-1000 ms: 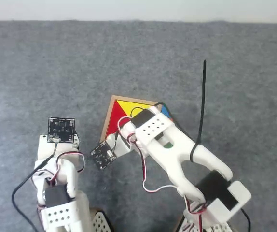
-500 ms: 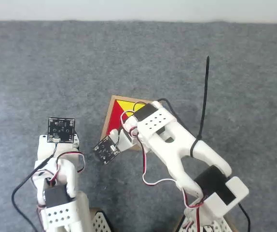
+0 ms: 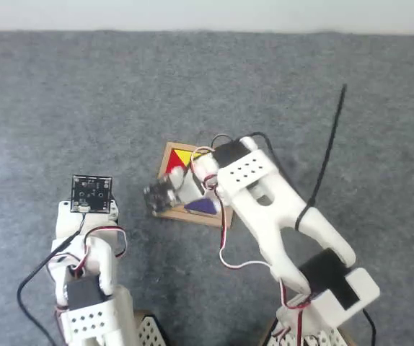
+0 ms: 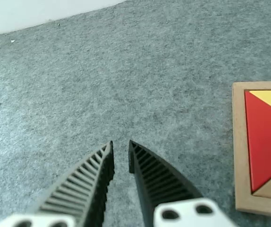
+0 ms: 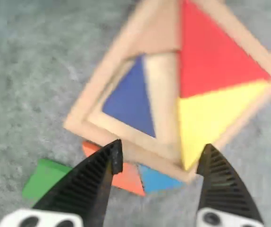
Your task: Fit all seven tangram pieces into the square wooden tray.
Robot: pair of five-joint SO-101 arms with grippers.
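The square wooden tray [image 3: 165, 157] lies mid-table, and the right arm [image 3: 254, 191] reaches over it. From the right wrist, the tray [image 5: 81, 118] holds a red triangle [image 5: 211, 56], a yellow triangle [image 5: 206, 116] and a dark blue triangle [image 5: 131, 101], with a bare wood strip between them. An orange piece [image 5: 126, 177], a light blue piece [image 5: 156, 180] and a green piece [image 5: 43, 177] lie on the mat just outside one tray edge. My right gripper [image 5: 160, 153] hangs open and empty above that edge. My left gripper [image 4: 121, 143] sits nearly shut over bare mat, apart from the tray [image 4: 239, 146].
Grey felt mat [image 3: 84, 94] covers the table. The left arm [image 3: 88, 245] rests at the near left. A black cable [image 3: 333, 137] rises from the right arm. Open mat lies to the left of and beyond the tray.
The right arm has swung away from the near edge, so its wrist now hangs above the tray's left part. A dark blue triangle now shows in the tray. The left arm stayed still.
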